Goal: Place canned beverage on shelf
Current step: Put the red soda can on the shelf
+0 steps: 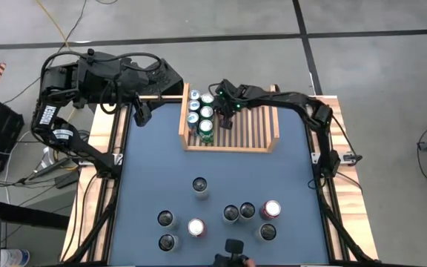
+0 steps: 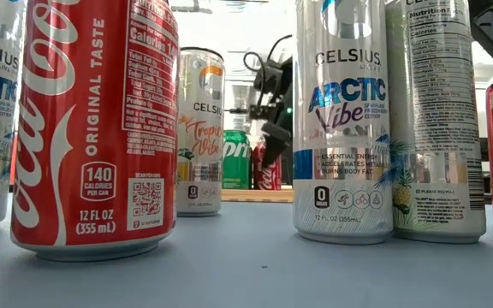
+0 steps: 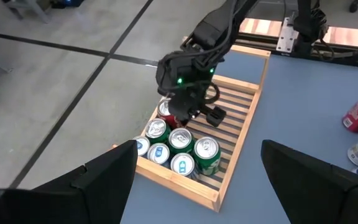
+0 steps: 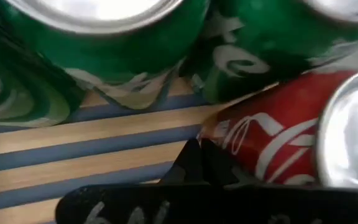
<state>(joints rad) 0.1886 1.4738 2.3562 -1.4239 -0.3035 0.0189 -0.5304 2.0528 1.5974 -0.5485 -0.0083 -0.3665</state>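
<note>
— So where's the right hand (image 1: 219, 101) now?
— Over the shelf (image 1: 265, 145), near its middle, clenched tight with nothing between its fingers. A red Coke can (image 3: 166, 111) stands on the slats right beside it, next to the green and blue cans (image 1: 206, 130) lined up along the left board.
— Is it touching that red can?
— Right up against it in the wrist view, but I cannot tell if they touch.
— And the left hand (image 1: 141, 113)?
— Released, fingers spread wide, hanging at the tabletop's (image 1: 147, 170) far left corner, well apart from the shelf.
— Any cans left?
— Eight loose cans (image 1: 200, 185) standing upright on the near half of the tabletop.
</note>
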